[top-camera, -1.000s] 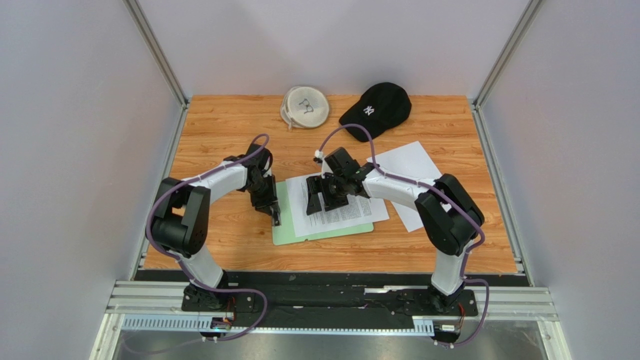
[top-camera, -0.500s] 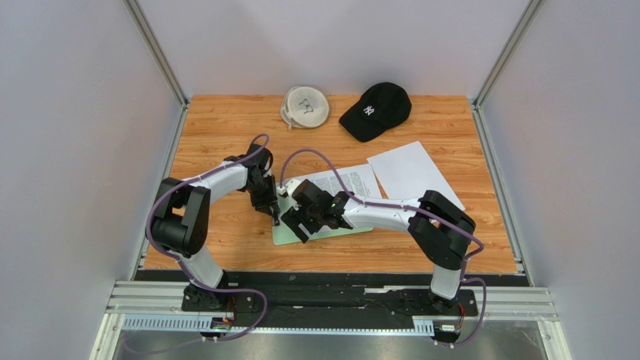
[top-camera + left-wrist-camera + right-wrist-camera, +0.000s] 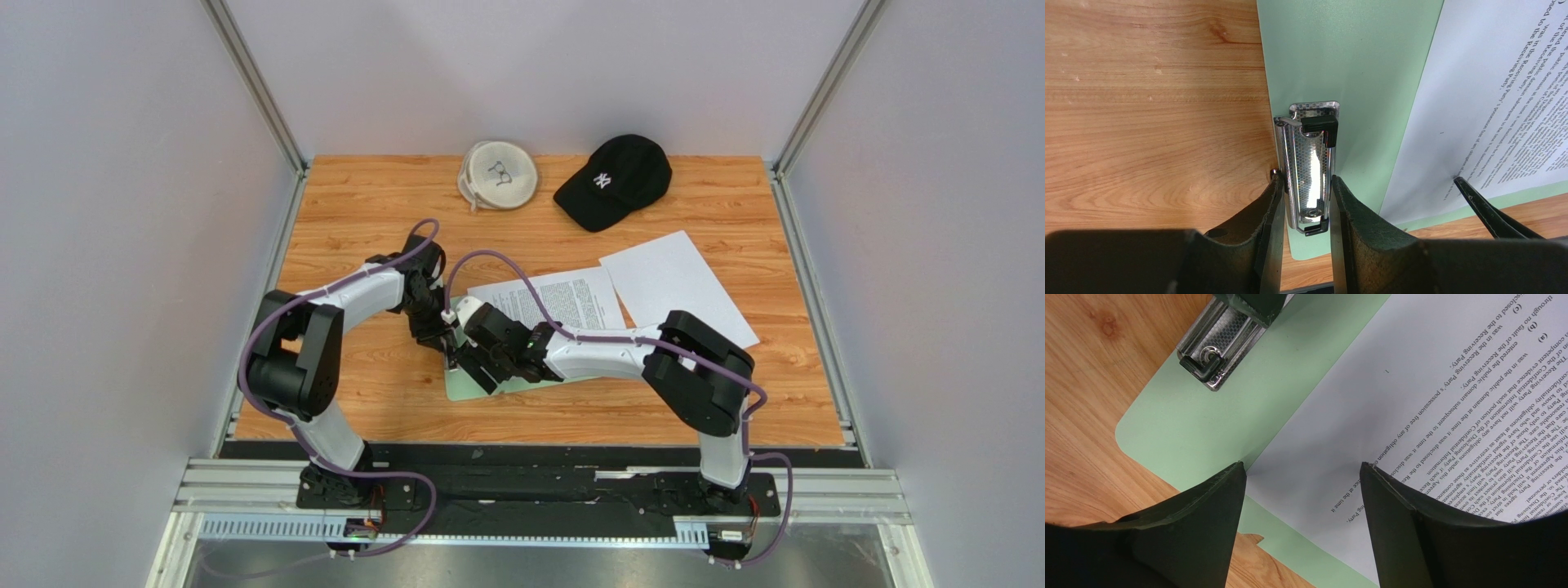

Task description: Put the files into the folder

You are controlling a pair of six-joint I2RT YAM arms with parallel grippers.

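Observation:
The mint-green folder (image 3: 472,390) lies flat on the table; it also shows in the left wrist view (image 3: 1352,61) and the right wrist view (image 3: 1198,410). My left gripper (image 3: 449,352) (image 3: 1305,179) is shut on its silver clip (image 3: 1309,162) (image 3: 1220,346), one finger on each long side. A printed sheet (image 3: 558,298) (image 3: 1499,110) (image 3: 1413,398) lies text up on the folder, its edge a green strip away from the clip. My right gripper (image 3: 481,365) (image 3: 1303,467) is open, its tips down on that sheet's corner nearest the clip. A blank sheet (image 3: 675,288) lies on the table to the right.
A black cap (image 3: 616,180) and a white round case (image 3: 499,174) sit at the back of the wooden table (image 3: 356,221). Grey walls and metal rails close in both sides. The right arm stretches across the folder's right part.
My right gripper has moved left across the sheets, from their middle to the corner by the clip. The left gripper has stayed on the clip.

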